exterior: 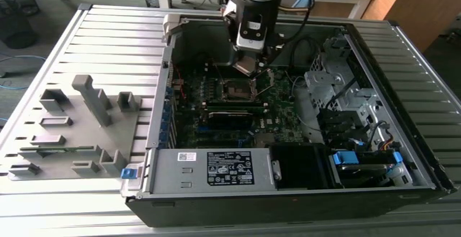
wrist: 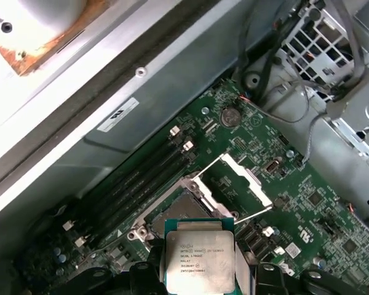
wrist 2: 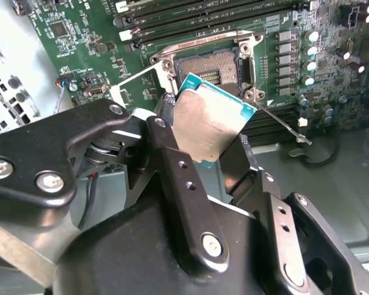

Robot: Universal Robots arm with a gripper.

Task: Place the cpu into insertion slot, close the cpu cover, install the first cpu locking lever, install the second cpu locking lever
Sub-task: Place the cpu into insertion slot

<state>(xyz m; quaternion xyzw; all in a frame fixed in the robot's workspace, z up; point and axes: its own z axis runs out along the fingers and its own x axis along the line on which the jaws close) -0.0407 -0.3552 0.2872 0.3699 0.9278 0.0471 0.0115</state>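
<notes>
My gripper is pinching the cpu by its edges, chip tilted, free edge aimed at the insertion slot right beyond it, arm pointing down.

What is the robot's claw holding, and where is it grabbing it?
The gripper holds the cpu, pinched between its fingers by two opposite side edges. The metal top is left bare, above the open insertion slot.

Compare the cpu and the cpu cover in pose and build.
The cpu is gripped in the claw above the board; the cpu cover stands swung open beside the socket. The cpu is a solid plate; the cpu cover is a frame with a window. Both are square and silvery.
</notes>
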